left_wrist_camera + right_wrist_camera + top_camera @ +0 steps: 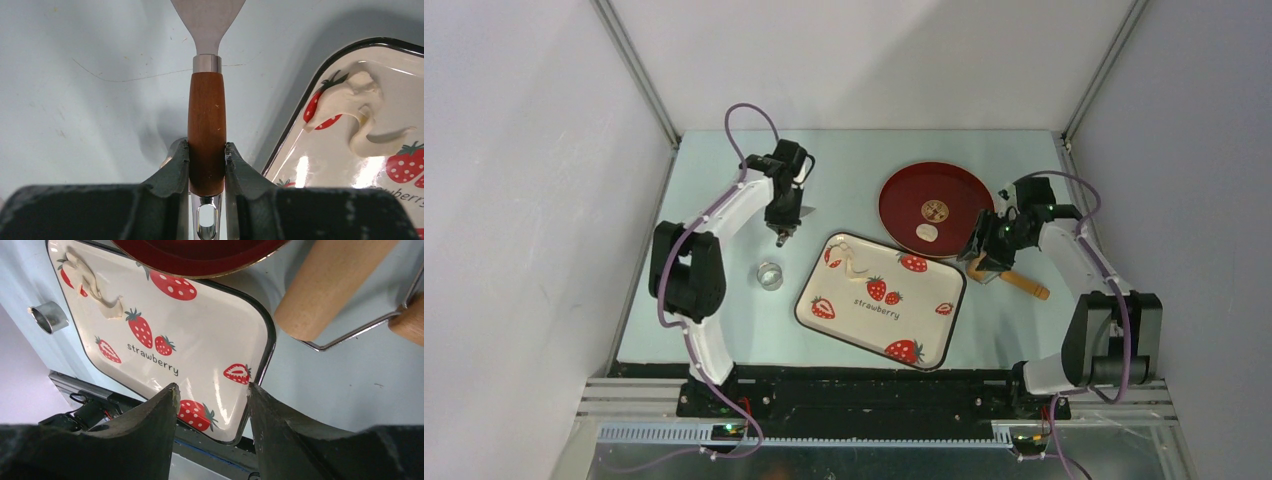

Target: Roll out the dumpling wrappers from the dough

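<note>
A pale dough scrap [852, 262] lies at the far left corner of the strawberry tray [924, 330]; it also shows in the left wrist view [357, 97] and the right wrist view [95, 280]. One small round wrapper [927, 233] lies on the red plate [904, 190]. My left gripper [782, 236] hovers left of the tray, shut on the brown wooden handle of a metal spatula [206, 115]. My right gripper [980, 262] is open and empty [211, 387], beside the wooden rolling pin [1024, 285], right of the tray.
A shiny metal cutter ring [769, 275] stands on the table left of the tray, also in the right wrist view [47, 317]. The rolling pin's roller [325, 290] lies just past the tray's right edge. The red plate's rim [200, 267] overlaps the tray's far side.
</note>
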{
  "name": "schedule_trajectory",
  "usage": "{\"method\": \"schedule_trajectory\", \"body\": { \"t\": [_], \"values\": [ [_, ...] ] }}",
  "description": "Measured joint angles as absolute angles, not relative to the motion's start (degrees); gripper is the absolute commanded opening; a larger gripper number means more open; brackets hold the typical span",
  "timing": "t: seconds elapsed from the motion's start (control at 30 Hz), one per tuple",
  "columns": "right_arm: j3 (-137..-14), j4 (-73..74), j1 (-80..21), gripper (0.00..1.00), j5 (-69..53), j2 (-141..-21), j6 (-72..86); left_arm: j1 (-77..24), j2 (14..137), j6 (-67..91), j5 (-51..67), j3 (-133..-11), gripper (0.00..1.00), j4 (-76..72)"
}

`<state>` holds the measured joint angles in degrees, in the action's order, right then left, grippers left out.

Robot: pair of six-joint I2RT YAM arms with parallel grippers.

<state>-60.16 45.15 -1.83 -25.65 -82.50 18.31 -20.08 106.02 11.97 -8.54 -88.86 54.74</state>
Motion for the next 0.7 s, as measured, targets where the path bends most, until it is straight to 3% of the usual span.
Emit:
{"method": "schedule_trajectory", "body": {
  "t": [0.17,0.3,0.43,0.7],
  "values": [
    [-59.2,45.3,0.3,0.58,-26.7,-79.3,18.2,-20.1,107.5,12.0,-8.7,-88.8,0.14,54.6],
    [-59.2,45.3,1.9,0.58,-27.6,-78.5,18.1,-20.1,107.5,12.0,-8.7,-87.2,0.4,53.6],
    [-59.1,45.3,2.5,0.62,-27.7,-78.3,18.1,-20.1,107.1,12.7,-8.1,-84.1,0.57,52.2],
    [-59.1,45.3,2.5,0.72,-27.9,-77.0,18.1,-20.1,100.4,15.0,-1.1,-83.4,0.76,48.4]
  ]
}}
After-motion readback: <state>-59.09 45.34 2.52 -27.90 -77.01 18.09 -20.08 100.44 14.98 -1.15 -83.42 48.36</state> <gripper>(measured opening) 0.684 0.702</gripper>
